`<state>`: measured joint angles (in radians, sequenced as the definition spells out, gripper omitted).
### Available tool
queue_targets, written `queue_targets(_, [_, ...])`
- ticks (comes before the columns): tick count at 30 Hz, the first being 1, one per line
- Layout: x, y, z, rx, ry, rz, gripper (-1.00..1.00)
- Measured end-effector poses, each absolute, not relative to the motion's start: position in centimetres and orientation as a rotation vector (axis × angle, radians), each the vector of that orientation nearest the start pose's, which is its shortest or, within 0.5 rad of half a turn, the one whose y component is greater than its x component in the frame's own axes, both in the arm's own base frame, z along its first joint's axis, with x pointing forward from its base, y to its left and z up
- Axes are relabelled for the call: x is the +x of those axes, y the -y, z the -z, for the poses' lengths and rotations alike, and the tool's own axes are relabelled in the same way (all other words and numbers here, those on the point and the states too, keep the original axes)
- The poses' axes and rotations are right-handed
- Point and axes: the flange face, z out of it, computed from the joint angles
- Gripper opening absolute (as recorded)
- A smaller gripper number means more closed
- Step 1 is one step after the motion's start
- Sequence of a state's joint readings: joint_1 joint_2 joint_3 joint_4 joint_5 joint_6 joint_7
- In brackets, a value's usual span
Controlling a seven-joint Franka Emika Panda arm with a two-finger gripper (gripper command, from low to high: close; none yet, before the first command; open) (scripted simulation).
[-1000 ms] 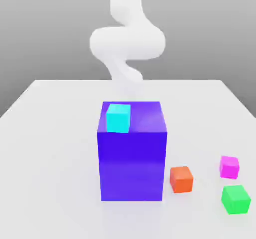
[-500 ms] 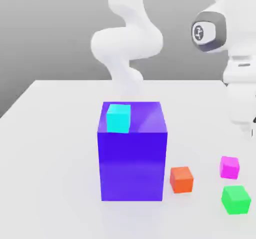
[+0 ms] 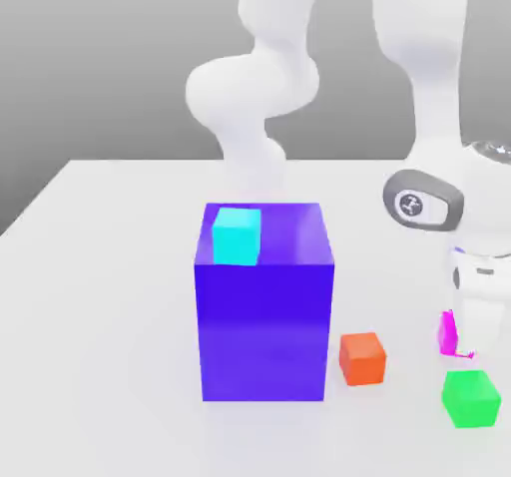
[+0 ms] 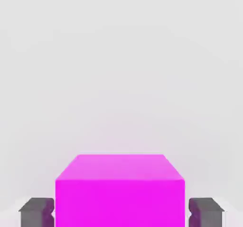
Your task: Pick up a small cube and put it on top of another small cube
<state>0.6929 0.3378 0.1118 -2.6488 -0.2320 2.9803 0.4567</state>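
- In the exterior view, a pale, near-white table [image 3: 110, 315] spreads across the lower part of the frame, its surface smooth and plain.
- Its straight far edge runs level across the frame, above the middle, and its side edge slants down from there to the left border.
- Behind it, a plain grey backdrop [image 3: 90, 56] spans the upper part, lighter at the top and darker lower down.
- Light is bright and soft, with faint reflections on the tabletop at the lower centre.
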Motion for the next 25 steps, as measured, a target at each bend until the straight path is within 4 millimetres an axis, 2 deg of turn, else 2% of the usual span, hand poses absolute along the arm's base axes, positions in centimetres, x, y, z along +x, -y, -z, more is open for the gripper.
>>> queue_targets(3, [26.9,-30.9,-13.0,-3.015,0.886,0.0,-1.0])
queue_targets(9, [27.0,-30.9,-18.5,-3.015,0.887,0.0,-1.0])
queue_targets(10, [27.9,-30.9,-19.3,-3.012,0.897,0.0,-1.0])
queue_targets(13, [32.4,-30.3,-21.2,-2.998,0.944,-0.001,-1.0])
queue_targets(17, [38.5,-28.5,-23.5,-2.976,1.007,-0.002,-1.0])
queue_targets(19, [39.5,-28.2,-22.0,-2.972,1.018,-0.003,-1.0])
queue_targets(21, [39.7,-28.1,-19.6,-2.971,1.02,-0.002,-1.0])
queue_targets(22, [39.7,-28.0,-18.5,-2.972,1.02,-0.002,1.0])
queue_targets(25, [39.7,-28.0,-18.5,-2.972,1.02,-0.002,1.0])
